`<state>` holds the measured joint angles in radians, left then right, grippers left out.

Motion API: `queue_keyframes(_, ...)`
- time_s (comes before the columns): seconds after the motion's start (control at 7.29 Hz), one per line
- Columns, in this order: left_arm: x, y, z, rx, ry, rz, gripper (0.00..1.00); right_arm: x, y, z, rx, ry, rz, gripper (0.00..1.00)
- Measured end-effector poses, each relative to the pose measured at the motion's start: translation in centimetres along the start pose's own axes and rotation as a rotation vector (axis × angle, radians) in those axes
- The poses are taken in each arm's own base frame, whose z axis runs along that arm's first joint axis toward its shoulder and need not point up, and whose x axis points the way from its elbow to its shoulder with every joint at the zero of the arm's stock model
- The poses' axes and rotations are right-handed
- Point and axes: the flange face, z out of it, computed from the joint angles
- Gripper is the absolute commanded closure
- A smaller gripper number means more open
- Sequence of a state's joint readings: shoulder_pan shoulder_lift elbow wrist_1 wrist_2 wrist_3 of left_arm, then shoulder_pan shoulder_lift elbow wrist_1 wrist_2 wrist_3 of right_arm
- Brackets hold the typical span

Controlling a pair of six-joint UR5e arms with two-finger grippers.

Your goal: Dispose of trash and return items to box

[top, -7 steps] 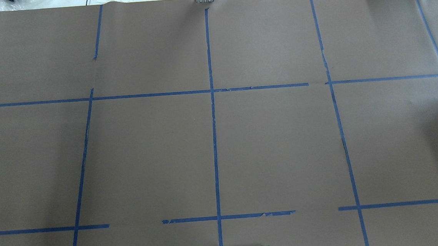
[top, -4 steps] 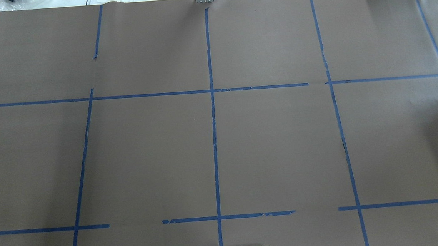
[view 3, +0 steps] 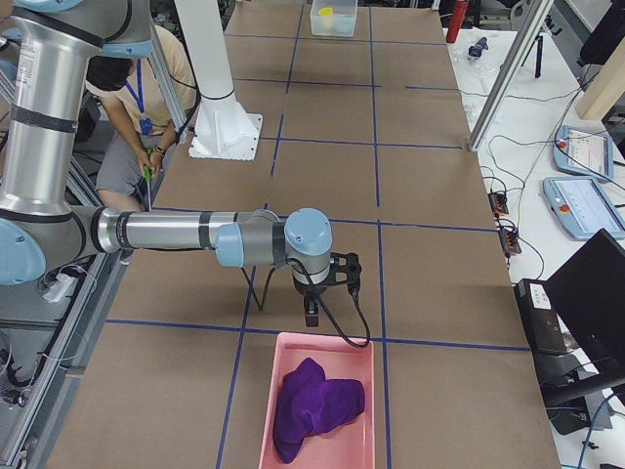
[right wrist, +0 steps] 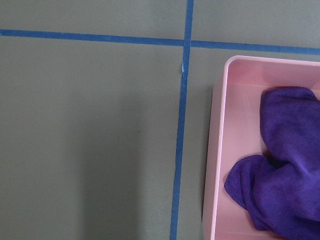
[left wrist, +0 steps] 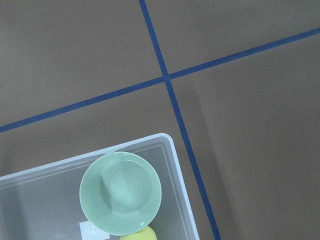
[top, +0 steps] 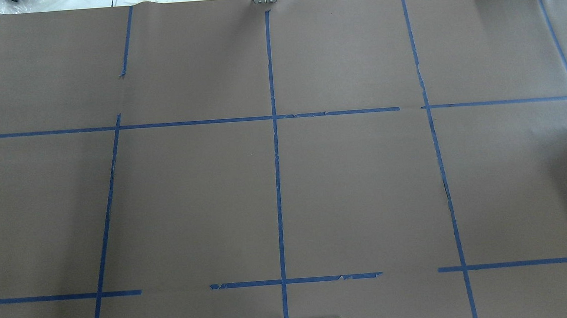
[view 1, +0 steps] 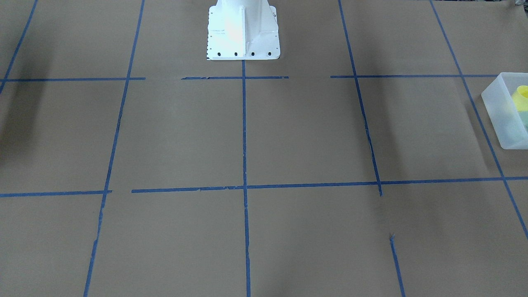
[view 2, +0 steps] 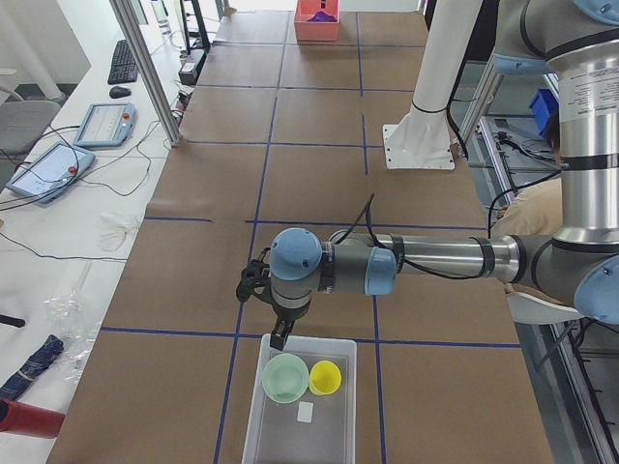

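The frosted translucent box (view 2: 259, 425) stands at the table's end on my left side. In it sit the pale mint-green bowl (view 2: 285, 377) and the yellow cup (view 2: 325, 378), side by side. The left wrist view looks down on the box corner (left wrist: 170, 145), the bowl (left wrist: 120, 193) and a sliver of the cup (left wrist: 137, 235). My left gripper (view 2: 279, 338) hangs just above the box's edge by the bowl; I cannot tell whether it is open or shut. My right gripper (view 3: 311, 315) hangs just before a pink bin (view 3: 363, 391); I cannot tell its state either.
The pink bin holds a crumpled purple cloth (view 3: 312, 405), also in the right wrist view (right wrist: 280, 175). The white robot pedestal (view 1: 242, 33) stands mid-table. A metal post (view 2: 150, 72) and tablets (view 2: 48, 169) stand along the far side. A person (view 3: 137, 107) sits behind the robot.
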<state>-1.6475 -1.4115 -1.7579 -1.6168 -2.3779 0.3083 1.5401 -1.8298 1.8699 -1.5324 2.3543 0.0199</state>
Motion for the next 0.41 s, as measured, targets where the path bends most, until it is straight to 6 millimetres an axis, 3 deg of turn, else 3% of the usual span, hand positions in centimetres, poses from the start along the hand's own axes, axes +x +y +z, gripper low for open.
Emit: queue_keyframes(0.41,0.01,-0.07,-0.04,0.0,-0.002,0.001,0.0,0.16,0.04,0.19,-0.004,0.003,0.002,0.0)
